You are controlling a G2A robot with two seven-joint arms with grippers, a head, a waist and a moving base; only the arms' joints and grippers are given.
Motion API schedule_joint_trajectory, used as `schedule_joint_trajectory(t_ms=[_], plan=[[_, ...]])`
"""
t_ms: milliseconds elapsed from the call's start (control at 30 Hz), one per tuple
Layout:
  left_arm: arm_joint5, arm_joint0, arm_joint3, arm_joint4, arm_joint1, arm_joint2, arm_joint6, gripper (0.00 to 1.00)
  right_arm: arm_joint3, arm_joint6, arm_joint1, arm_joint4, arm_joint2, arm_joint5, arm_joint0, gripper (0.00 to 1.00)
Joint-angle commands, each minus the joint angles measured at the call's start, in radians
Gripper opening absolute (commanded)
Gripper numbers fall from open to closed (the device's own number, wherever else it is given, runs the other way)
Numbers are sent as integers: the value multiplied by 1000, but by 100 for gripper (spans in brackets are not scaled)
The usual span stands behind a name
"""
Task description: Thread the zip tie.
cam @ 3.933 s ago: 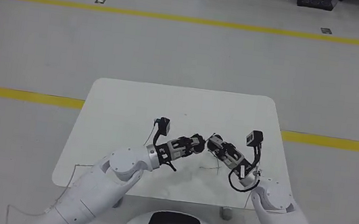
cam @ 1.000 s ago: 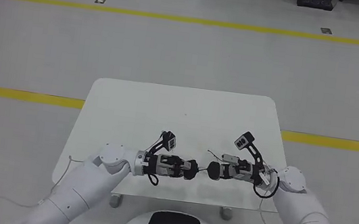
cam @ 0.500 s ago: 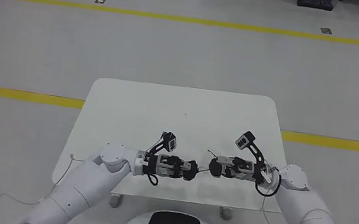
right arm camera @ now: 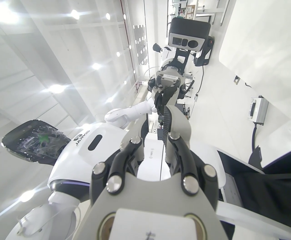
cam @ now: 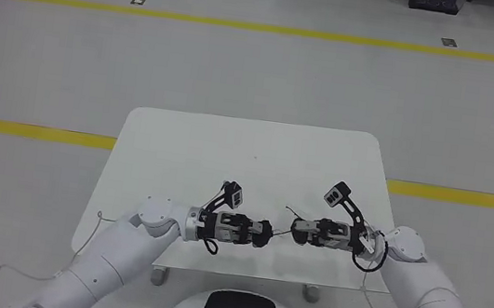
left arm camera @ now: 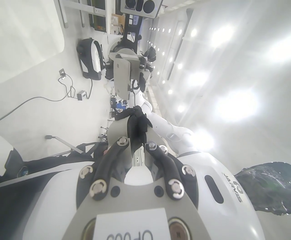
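Top view: over the 6 o'clock edge of the table [cam: 248, 145], the left gripper [cam: 267, 232] sits at 9 o'clock of the right gripper [cam: 297, 230], tips nearly meeting; only the left claw pinches the thin zip tie [cam: 282, 231] spanning the gap between them.

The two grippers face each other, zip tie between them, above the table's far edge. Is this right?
Not the far edge. In the top view the left gripper, right gripper and zip tie are above the table's near half.
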Motion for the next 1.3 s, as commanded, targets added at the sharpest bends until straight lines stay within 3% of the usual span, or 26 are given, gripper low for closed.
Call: schedule_joint_trajectory(t_ms=[0,600,667,900,933,967,1000,1267], plan=[[-1,0,0,-2,1,0,1,0,-2,0,1,-3,-2,0,0,11],[-1,-5,-2,-6,8,11,8,0,-6,0,6,-12,-8,0,0,7],[-1,-6,-2,-4,8,14,9,0,-6,0,6,-12,-8,0,-1,0],[2,-9,-1,1,10,22,24,0,-2,0,6,-15,-6,0,-1,0],[4,-10,-2,2,10,23,25,25,-1,0,6,-15,-5,0,-1,0],[7,-11,-3,7,10,25,29,58,0,0,5,-15,-5,0,-1,0],[10,-12,-4,8,10,26,36,100,2,0,5,-15,-4,0,-1,0],[-2,-5,-20,16,12,22,96,100,18,0,-1,-2,20,0,-7,0]])
